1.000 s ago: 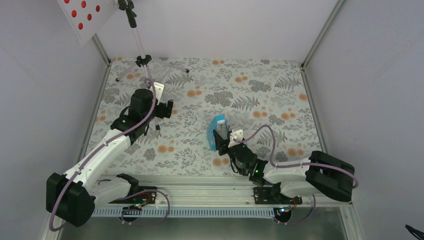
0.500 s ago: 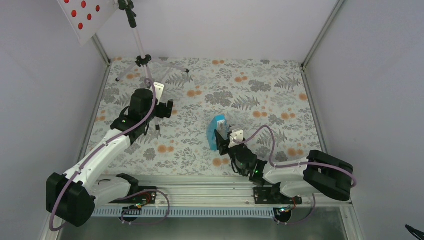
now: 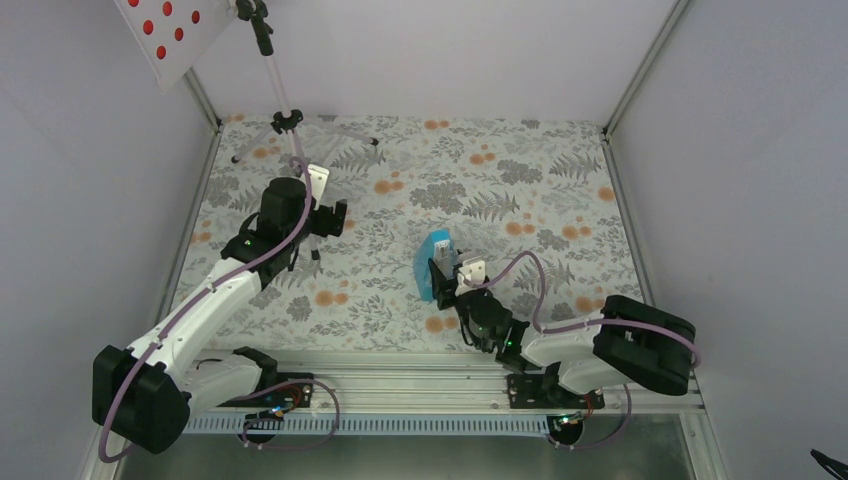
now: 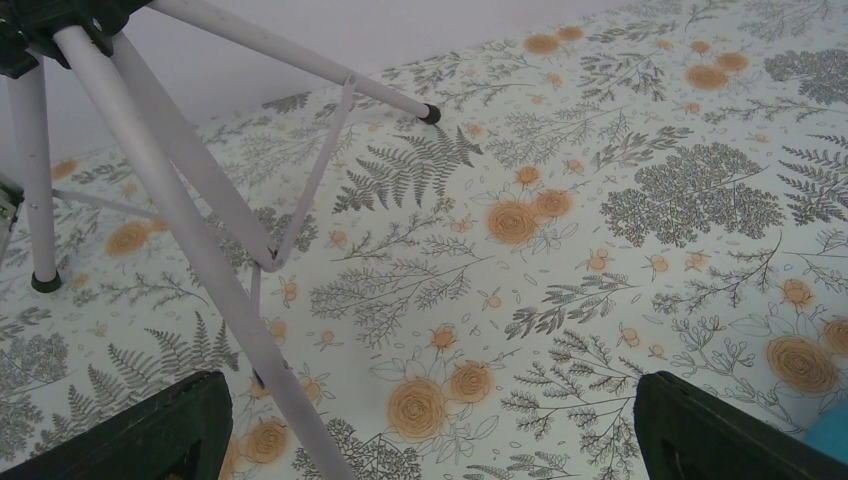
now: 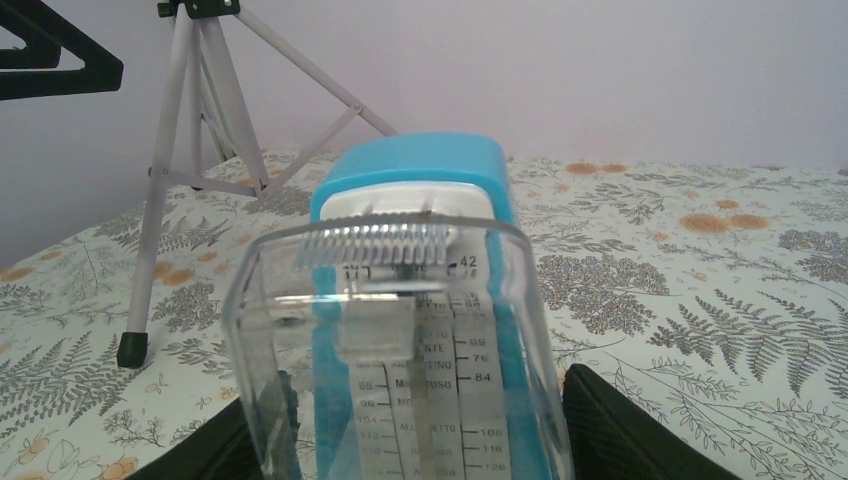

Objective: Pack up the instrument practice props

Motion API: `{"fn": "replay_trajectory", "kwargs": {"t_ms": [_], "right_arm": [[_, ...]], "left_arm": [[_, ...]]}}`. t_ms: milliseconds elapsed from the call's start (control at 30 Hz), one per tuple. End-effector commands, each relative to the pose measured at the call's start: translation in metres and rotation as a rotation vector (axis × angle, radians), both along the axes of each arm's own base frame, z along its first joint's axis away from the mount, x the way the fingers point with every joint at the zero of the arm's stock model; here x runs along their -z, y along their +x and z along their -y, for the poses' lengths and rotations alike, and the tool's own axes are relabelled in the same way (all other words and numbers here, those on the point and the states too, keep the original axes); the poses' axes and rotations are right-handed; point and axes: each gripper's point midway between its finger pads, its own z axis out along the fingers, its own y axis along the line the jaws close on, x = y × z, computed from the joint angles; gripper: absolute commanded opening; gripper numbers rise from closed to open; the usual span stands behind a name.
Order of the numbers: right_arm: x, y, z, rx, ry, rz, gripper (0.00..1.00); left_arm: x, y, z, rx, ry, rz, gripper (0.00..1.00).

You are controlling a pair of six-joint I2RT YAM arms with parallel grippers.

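Observation:
The silver tripod music stand (image 3: 283, 118) stands at the far left; its pale desk (image 3: 165, 30) shows red through its holes, and the red sheets are otherwise hidden. My left gripper (image 3: 330, 222) is open by the stand's near leg (image 4: 190, 250), which runs between the fingers, close to the left one (image 4: 150, 430). The turquoise metronome (image 3: 436, 262) with a clear cover stands mid-table. My right gripper (image 3: 447, 280) has its fingers against both sides of the clear cover, in front of the metronome (image 5: 420, 300), which rests on the table.
The floral cloth (image 3: 520, 200) covers the table, with white walls on three sides. The stand's other legs (image 4: 300, 60) spread toward the back left corner. A metal rail (image 3: 400, 385) runs along the near edge by the arm bases.
The right arm's elbow has shifted a little to the left while its gripper stays at the metronome. The left arm, stand and metronome have not moved.

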Motion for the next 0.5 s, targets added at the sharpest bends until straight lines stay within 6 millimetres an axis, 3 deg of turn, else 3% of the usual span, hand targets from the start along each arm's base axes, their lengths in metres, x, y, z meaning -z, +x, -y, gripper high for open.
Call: {"fn": "replay_trajectory", "kwargs": {"t_ms": [0, 467], "right_arm": [[0.001, 0.000, 0.004, 0.028, 0.013, 0.002, 0.34], [0.011, 0.002, -0.002, 0.029, 0.002, -0.042, 0.36]], "left_arm": [[-0.012, 0.004, 0.001, 0.008, -0.004, 0.038, 1.00], [-0.011, 0.004, 0.002, 0.013, -0.002, 0.035, 1.00]]}}
